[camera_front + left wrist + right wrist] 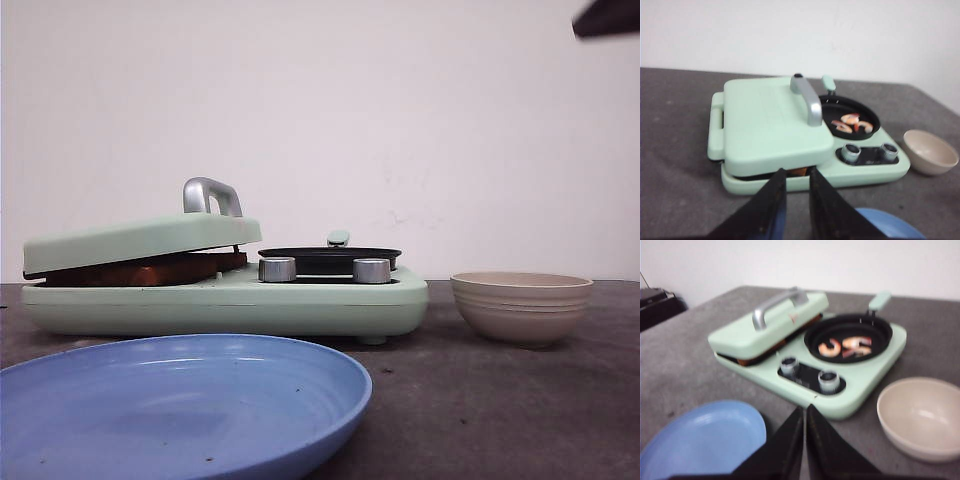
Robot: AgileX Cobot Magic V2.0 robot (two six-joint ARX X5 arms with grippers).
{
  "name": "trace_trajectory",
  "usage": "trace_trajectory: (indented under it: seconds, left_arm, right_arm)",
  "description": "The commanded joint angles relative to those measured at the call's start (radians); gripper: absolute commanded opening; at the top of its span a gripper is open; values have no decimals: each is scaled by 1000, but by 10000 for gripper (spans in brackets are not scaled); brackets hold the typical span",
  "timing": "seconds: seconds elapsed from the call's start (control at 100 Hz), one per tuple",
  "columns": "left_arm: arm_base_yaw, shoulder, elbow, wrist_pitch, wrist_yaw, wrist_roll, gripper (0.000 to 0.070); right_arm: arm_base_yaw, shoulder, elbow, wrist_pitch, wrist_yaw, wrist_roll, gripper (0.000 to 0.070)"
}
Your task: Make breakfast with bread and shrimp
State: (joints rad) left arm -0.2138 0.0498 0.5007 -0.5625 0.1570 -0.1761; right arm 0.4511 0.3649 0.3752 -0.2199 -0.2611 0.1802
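Both grippers idle, short of the breakfast maker; bread under lid, shrimp in pan.

Left gripper: narrow gap, empty. Right gripper: fingers together, empty. Ahead of the left: lid handle, bread pinched beneath. Beyond the right: shrimp in pan. Risk: lid slips during lifting; bread scorches.

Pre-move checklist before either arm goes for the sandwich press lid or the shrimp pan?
1. Mint-green hinged press lid down over the browned bread: ok, propped slightly.
2. Orange-pink shrimp in the small black round pan: ok.
3. Beige ribbed bowl empty: ok.
4. Blue round plate bare, ready for serving: ok.
5. Left gripper slightly open, holding nothing: ok.
6. Right gripper shut, holding nothing: ok.
7. Heat knob settings: cannot tell.
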Motion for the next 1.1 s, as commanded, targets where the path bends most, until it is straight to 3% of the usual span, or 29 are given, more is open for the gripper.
trace_trajectory:
  seconds: [0.0,0.19,0.42,1.09]
  left_arm:
    - [-2,-19,4,21,0,-16,10]
    - [-2,-34,4,21,-3,-24,10]
    - [-2,-34,5,4,2,-158,17]
    - [-2,-34,5,9,1,-156,17]
  right_arm:
    - [7,-27,-34,13,2,-1,0]
    - [7,-104,-83,16,8,-9,1]
    - [7,-120,-83,-7,-3,34,1]
    - [7,-120,-83,8,0,29,0]
